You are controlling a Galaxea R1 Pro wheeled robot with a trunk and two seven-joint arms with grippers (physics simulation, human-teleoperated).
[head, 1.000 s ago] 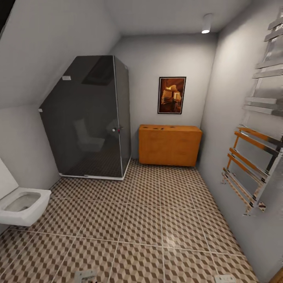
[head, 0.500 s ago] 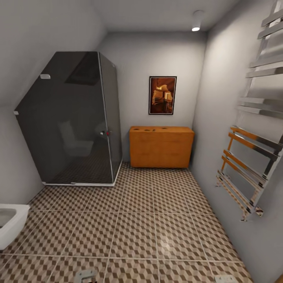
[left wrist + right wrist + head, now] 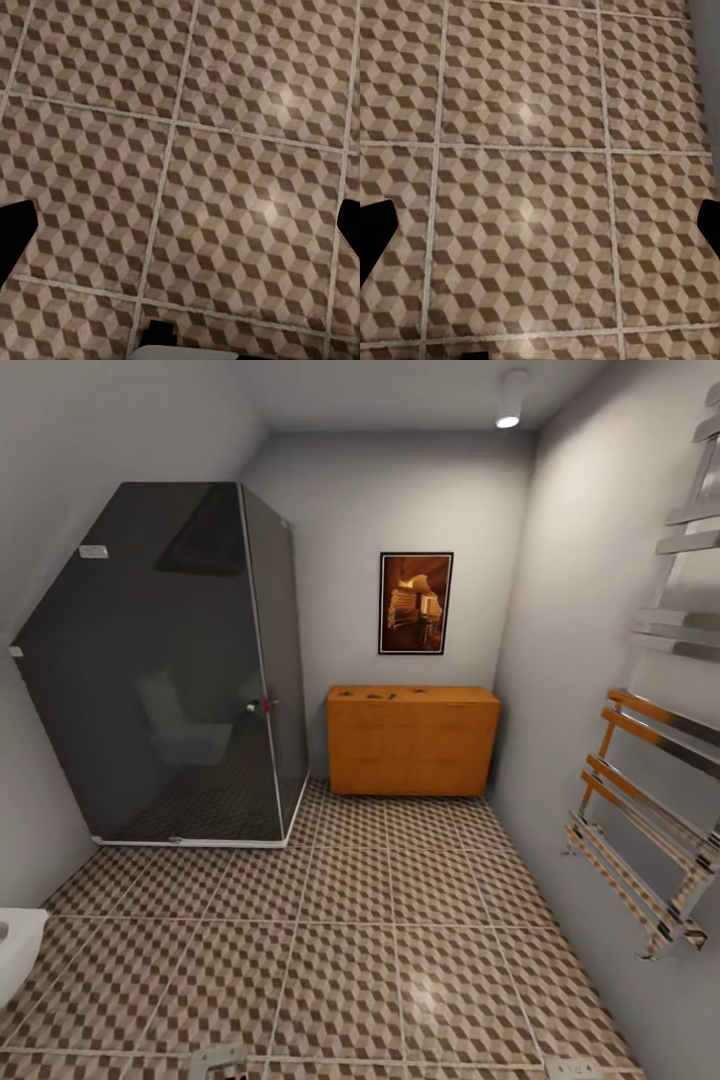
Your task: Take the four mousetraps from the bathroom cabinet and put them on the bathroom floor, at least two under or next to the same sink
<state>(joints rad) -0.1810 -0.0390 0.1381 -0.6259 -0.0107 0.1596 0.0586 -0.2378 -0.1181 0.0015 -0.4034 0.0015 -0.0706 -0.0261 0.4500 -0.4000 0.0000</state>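
Closer now, the cabinet (image 3: 413, 739) with dark mousetraps (image 3: 385, 696) on top sits ahead across the bathroom floor (image 3: 350, 950); both grippers' fingers look spread, empty.

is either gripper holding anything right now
No. Both wrist views show only bare bathroom floor between wide-apart fingers, nothing held. The mousetraps sit on the cabinet.
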